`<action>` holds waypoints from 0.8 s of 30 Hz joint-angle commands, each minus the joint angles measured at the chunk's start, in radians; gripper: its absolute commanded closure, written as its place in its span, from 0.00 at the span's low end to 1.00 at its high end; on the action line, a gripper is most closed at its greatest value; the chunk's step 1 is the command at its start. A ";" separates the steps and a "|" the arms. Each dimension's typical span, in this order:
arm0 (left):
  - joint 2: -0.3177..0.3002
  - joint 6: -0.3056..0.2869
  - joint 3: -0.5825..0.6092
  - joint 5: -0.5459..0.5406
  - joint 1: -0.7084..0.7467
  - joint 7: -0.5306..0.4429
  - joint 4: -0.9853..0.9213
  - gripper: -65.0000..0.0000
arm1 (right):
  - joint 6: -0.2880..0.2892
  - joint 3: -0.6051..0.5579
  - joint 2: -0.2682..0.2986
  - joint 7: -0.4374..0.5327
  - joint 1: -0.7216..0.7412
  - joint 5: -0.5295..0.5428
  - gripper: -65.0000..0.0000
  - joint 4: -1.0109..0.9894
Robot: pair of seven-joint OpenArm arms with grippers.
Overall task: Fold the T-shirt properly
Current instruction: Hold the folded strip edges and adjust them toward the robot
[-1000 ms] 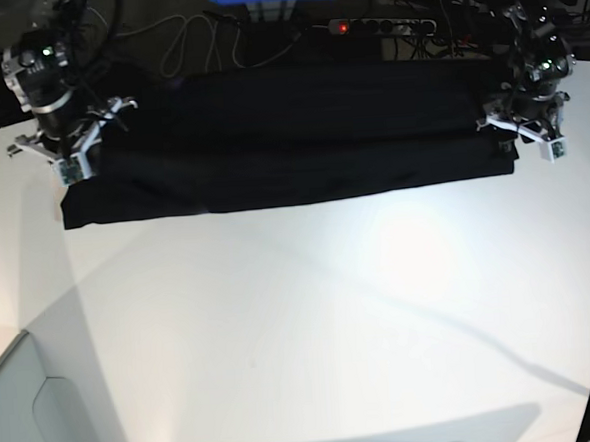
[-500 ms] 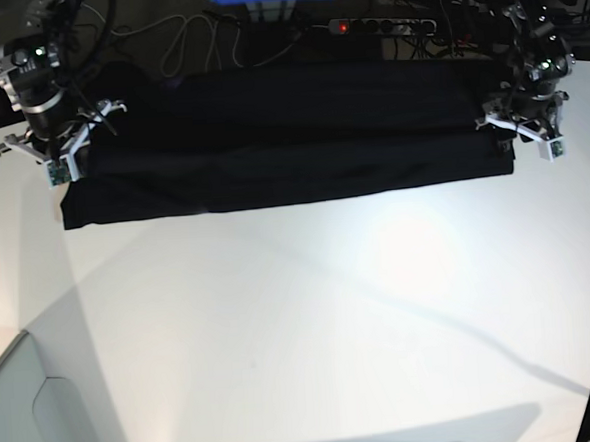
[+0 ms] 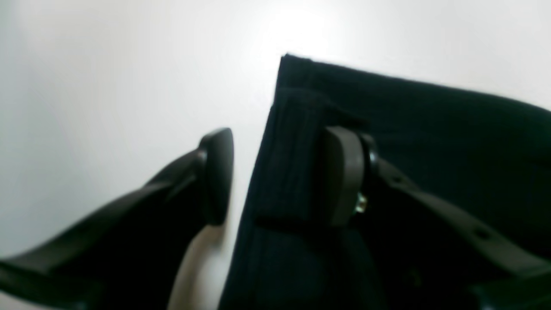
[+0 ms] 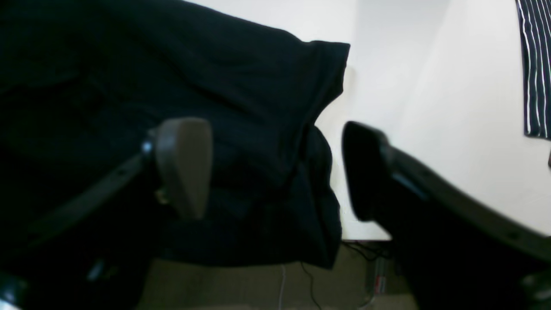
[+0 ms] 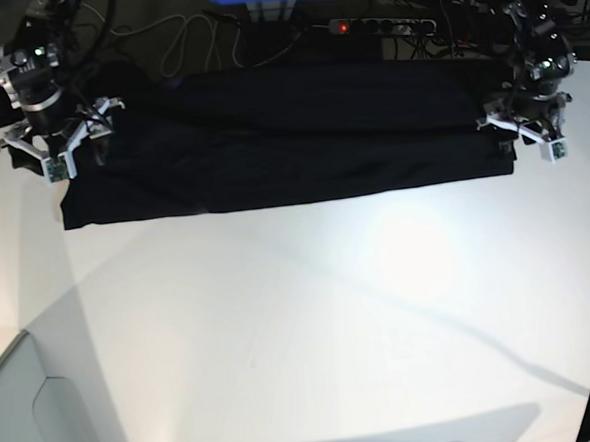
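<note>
The T-shirt [image 5: 280, 142] lies as a long band across the far bench [image 5: 311, 320]; right gripper [image 4: 275, 172] and left gripper [image 3: 280, 176] straddle opposite ends, jaws wide, holding nothing.

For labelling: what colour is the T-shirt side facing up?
Plain black T-shirt, clearest in the base view.
</note>
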 commanded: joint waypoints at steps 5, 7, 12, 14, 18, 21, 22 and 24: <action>-0.016 0.000 -0.007 -0.007 0.022 -0.017 0.078 0.52 | 0.003 0.003 0.000 0.021 -0.008 0.010 0.26 0.025; -0.016 0.000 -0.007 -0.007 0.023 -0.017 0.080 0.52 | 0.003 -0.021 -0.004 0.021 -0.011 0.010 0.26 0.017; -0.011 0.000 -0.079 -0.007 0.032 -0.017 0.080 0.52 | 0.003 -0.081 -0.004 0.021 -0.033 0.010 0.26 -0.024; -0.011 0.000 -0.088 -0.007 0.034 -0.017 0.080 0.52 | 0.003 -0.090 -0.004 0.021 -0.029 0.010 0.26 -0.065; -0.008 0.000 -0.083 -0.009 0.036 -0.015 0.069 0.52 | 0.003 -0.090 -0.001 0.031 -0.003 0.010 0.26 -0.159; 0.015 0.000 -0.083 -0.029 0.043 -0.015 0.066 0.52 | 0.003 -0.084 0.002 0.031 0.032 0.005 0.26 -0.237; 0.020 0.000 -0.083 -0.049 0.052 -0.015 0.066 0.52 | 0.003 -0.084 0.011 0.031 0.043 0.004 0.26 -0.259; 0.023 0.000 -0.082 -0.092 0.071 -0.015 0.066 0.52 | 0.003 -0.090 0.025 0.031 0.055 0.007 0.26 -0.297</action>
